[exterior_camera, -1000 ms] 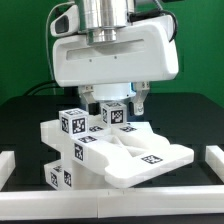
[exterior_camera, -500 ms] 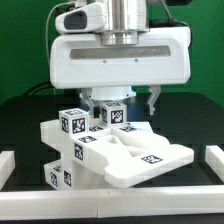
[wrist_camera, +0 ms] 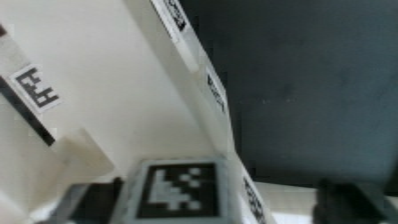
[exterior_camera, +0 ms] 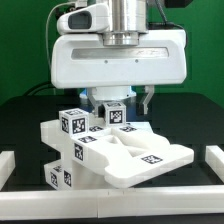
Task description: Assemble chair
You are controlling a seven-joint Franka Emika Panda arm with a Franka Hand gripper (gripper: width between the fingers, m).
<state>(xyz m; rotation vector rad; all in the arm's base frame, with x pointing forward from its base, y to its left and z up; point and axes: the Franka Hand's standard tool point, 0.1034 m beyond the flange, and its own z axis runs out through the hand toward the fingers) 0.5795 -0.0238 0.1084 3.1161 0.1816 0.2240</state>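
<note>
- I'm looking at a black tabletop (exterior_camera: 20, 125) with a green wall (exterior_camera: 20, 40) standing behind it.
- Two plain white border rails are lying at the exterior view's edges, one on the left (exterior_camera: 12, 165) and one on the right (exterior_camera: 213, 160).
- One chair (exterior_camera: 110, 150) is sitting mid-tabletop; I'm counting roughly a dozen tags facing me.
- The hand (exterior_camera: 118, 100) is hanging over a tagged post (exterior_camera: 115, 112); it is not gripping yet.

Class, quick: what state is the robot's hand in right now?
Hand: down around a tagged white chair post; it has not closed on it yet.
</note>
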